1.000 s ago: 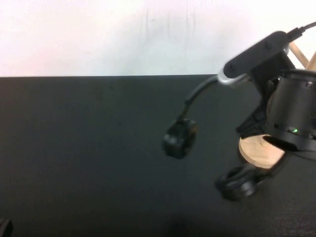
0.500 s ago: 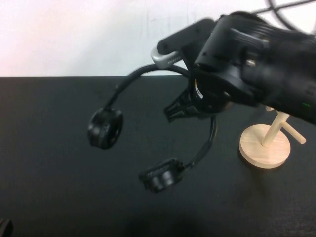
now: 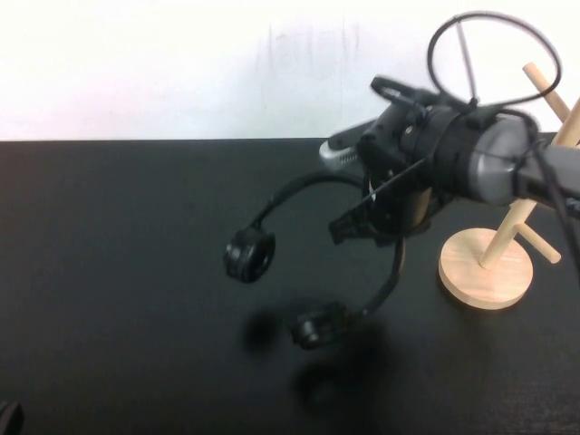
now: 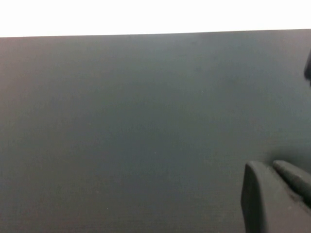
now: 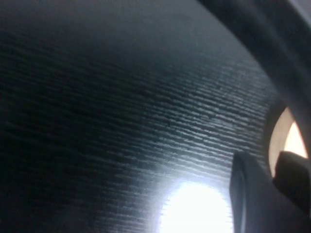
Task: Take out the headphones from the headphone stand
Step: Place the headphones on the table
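The right gripper (image 3: 367,222) jaws clamp the headphones (image 3: 308,263) by the headband; ear cups hang below, above the bench (image 3: 109,272), clear of the stand (image 3: 485,272). The left gripper (image 4: 274,194) sits well apart; its jaw state cannot be told.

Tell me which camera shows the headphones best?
The high view: the whole headphones, headband and both ear cups, hang from the right gripper above the black table, clear of the wooden headphone stand. Neither wrist view shows them clearly; the left gripper sees mostly table.
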Robot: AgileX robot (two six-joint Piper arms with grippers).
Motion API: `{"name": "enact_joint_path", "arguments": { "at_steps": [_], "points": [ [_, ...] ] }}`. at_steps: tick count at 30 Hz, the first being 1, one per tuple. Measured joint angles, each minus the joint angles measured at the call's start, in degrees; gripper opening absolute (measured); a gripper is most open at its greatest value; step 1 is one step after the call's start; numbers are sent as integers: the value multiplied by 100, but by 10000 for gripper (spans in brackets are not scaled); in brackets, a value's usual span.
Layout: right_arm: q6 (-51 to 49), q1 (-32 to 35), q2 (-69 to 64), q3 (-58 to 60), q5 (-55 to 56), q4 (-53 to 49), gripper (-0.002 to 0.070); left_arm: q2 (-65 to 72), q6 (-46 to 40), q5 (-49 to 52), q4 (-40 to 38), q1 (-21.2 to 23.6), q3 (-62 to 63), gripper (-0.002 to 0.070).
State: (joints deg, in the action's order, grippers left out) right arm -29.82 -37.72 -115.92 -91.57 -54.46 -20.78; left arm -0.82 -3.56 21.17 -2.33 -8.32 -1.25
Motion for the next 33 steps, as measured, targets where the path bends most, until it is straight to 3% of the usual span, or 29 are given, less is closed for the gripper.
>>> {"name": "enact_joint_path", "arguments": {
  "at_steps": [10,17,21,29,33],
  "points": [
    [299,7,-547,-19,170,272,89,0,0,0,0,0,0,-4],
    [486,7,-688,-22,220,449,286,0,0,0,0,0,0,-4],
    [500,7,-711,-22,220,449,325,0,0,0,0,0,0,-4],
    [500,-196,-83,-22,45,462,321,0,0,0,0,0,0,-4],
    [477,-459,574,-22,-249,510,236,0,0,0,0,0,0,-4]
  ]
}}
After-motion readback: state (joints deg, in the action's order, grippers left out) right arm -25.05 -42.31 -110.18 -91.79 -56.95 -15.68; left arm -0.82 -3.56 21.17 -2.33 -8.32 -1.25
